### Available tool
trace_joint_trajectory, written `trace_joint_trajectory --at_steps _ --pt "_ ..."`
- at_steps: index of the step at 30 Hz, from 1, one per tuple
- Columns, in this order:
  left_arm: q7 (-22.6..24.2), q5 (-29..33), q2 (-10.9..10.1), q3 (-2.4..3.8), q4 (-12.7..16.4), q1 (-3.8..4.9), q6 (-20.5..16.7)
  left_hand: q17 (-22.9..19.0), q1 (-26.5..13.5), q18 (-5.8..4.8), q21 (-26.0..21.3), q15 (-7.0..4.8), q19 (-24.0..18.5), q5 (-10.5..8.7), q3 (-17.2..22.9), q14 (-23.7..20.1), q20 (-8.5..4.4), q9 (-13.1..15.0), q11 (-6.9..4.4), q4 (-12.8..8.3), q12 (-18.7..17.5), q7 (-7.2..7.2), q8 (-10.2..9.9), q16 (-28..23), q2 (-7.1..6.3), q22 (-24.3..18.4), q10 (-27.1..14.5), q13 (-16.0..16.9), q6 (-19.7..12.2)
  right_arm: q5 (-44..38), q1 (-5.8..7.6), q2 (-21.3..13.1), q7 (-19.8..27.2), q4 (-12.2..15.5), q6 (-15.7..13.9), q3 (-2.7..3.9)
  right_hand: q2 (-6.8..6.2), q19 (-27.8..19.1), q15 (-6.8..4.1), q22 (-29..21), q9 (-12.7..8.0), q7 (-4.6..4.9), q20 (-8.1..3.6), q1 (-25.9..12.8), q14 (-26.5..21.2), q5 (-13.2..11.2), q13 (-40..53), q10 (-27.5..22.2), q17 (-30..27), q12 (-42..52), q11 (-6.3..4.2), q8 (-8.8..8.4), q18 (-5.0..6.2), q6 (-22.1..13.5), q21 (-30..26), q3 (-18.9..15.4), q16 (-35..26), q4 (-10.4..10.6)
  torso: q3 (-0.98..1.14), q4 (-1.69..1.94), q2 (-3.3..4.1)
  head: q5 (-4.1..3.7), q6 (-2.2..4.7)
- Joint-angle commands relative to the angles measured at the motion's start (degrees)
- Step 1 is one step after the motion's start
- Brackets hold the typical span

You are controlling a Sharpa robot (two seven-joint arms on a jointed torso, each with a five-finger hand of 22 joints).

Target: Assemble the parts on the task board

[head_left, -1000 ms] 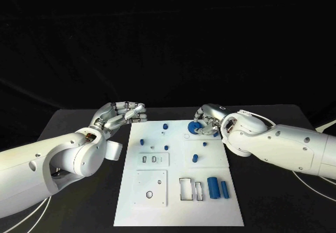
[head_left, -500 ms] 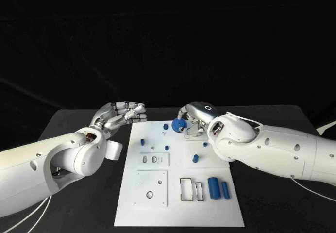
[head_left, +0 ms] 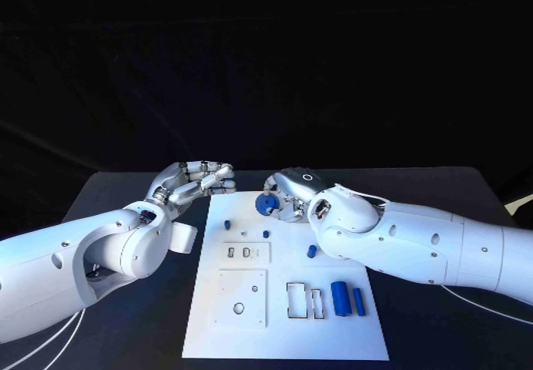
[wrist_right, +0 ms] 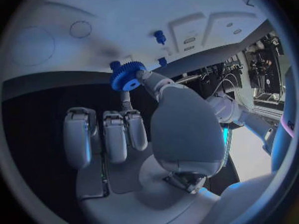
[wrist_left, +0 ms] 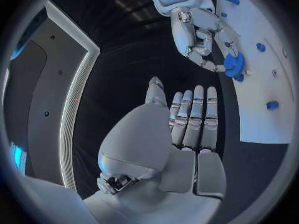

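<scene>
The white task board lies lengthwise in the middle of the black table. My right hand hovers over the board's far end and pinches a blue gear between thumb and a finger. The right wrist view shows the gear at the fingertips, above the board. My left hand hangs just off the board's far left corner with loosely bent fingers and holds nothing. In the left wrist view its fingers point toward the right hand and the gear.
Small blue pegs stand in the board's far half, and a short blue piece lies mid-board. Two blue cylinders lie at the near right beside rectangular slots. A square plate with an oval hole sits near left.
My right hand has carried the blue gear leftward across the far end of the board, from its right side to about the middle. The left hand has stayed put.
</scene>
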Motion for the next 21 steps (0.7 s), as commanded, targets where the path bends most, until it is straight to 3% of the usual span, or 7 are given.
trace_joint_trajectory --at_steps 1,5,21 --pt "0.32 0.12 0.18 0.05 0.09 0.10 0.97 0.07 0.08 0.67 -0.39 0.13 0.37 -0.38 -0.20 -0.37 0.00 0.07 -0.05 0.05 -0.19 0.65 -0.14 -0.11 0.43 -0.06 -0.54 -0.04 -0.28 -1.45 -0.51 1.15 -0.10 -1.26 0.88 -0.05 0.00 0.85 -0.36 8.75 0.80 -1.85 -0.28 -0.47 6.07 -0.30 8.85 1.06 15.09 0.07 -0.26 0.35 -0.53 2.09 -0.09 0.57 0.23 0.03 0.03 -0.01 -0.01 0.06 -0.17" --pt "0.30 0.12 0.23 0.05 0.05 0.10 0.98 0.07 0.08 0.67 -0.39 0.13 0.37 -0.38 -0.20 -0.37 0.00 0.07 -0.05 0.05 -0.19 0.65 -0.14 -0.11 0.43 -0.06 -0.54 -0.04 -0.28 -1.37 -1.09 2.55 -0.07 -2.96 1.52 -0.09 -0.11 0.82 -0.32 8.73 0.72 -1.76 -0.26 -0.63 6.07 -0.45 8.86 1.07 15.09 0.08 -0.19 0.14 -0.53 1.88 -0.12 0.67 0.23 0.00 0.01 0.20 0.04 -0.04 -0.22" --pt "0.18 0.73 0.07 0.05 -0.01 0.11 0.99 0.26 0.11 0.67 -0.50 0.13 0.43 -0.43 -0.47 -0.35 0.01 0.21 -0.05 -0.01 -0.16 0.65 -0.21 -0.27 0.62 -0.18 -0.67 -0.02 -0.36 -1.41 -1.89 4.55 -0.35 -5.11 1.88 -0.15 -0.46 0.80 -0.17 8.75 0.60 -1.56 -0.18 -1.09 6.07 -1.02 8.57 0.80 15.09 -0.19 -0.01 -0.28 -0.53 1.62 -0.17 0.78 0.23 -0.08 0.07 0.27 0.09 0.17 -0.31"
